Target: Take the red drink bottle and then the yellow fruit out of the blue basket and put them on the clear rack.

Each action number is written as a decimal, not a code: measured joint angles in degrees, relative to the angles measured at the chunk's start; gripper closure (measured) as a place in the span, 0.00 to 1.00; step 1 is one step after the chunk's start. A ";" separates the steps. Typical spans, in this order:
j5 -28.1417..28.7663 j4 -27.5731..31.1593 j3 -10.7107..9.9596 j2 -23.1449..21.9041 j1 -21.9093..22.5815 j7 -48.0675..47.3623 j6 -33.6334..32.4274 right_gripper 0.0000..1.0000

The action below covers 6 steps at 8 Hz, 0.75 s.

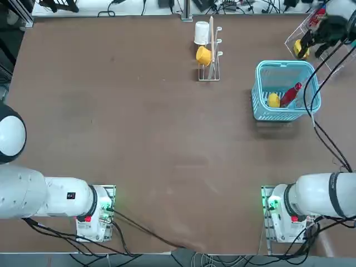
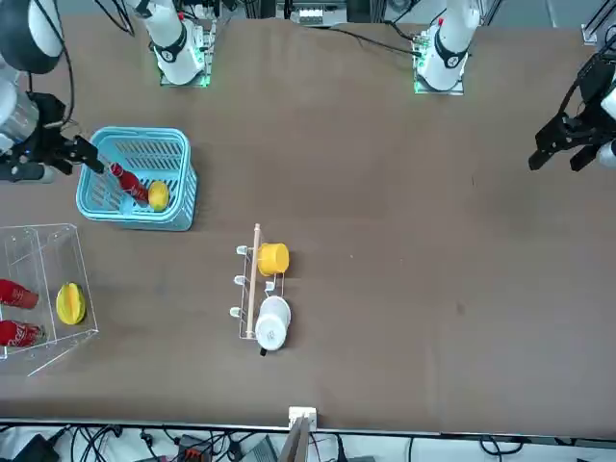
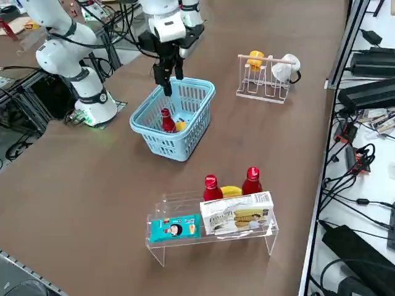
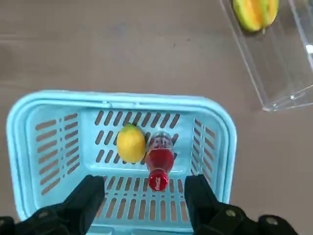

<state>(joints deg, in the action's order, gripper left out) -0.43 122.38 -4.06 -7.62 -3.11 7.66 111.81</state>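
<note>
**Step one: approach to the red drink bottle**

The clear rack (image 3: 210, 225) stands just beyond the blue basket (image 1: 285, 92), on my right. My right gripper (image 4: 145, 193) hangs above the basket, fingers spread wide, nothing held. Inside, the red drink bottle (image 4: 159, 161) leans cap-up, touching the yellow fruit (image 4: 131, 143) at its side. Next, I judge, I must descend and straddle the bottle's neck without nudging the fruit.

A matt brown desk (image 1: 139, 139) carries a light blue plastic basket (image 4: 215, 147) with slotted walls and a smooth, thick rim. Inside lie a glossy red plastic bottle (image 4: 159, 161) and a yellow fruit (image 4: 131, 143) with a dull, finely pitted skin. Nearby stands a clear acrylic rack (image 3: 185, 237), shiny and see-through.
</note>
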 joint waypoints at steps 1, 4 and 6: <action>-0.02 2.84 0.00 -0.92 -0.11 0.00 1.75 0.00; -0.09 8.00 -0.01 -1.82 -1.13 0.06 5.36 0.00; -0.11 10.42 -0.01 -1.77 -1.95 0.08 7.86 0.00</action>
<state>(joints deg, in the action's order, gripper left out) -0.54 132.80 -4.07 -9.39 -5.06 7.73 119.67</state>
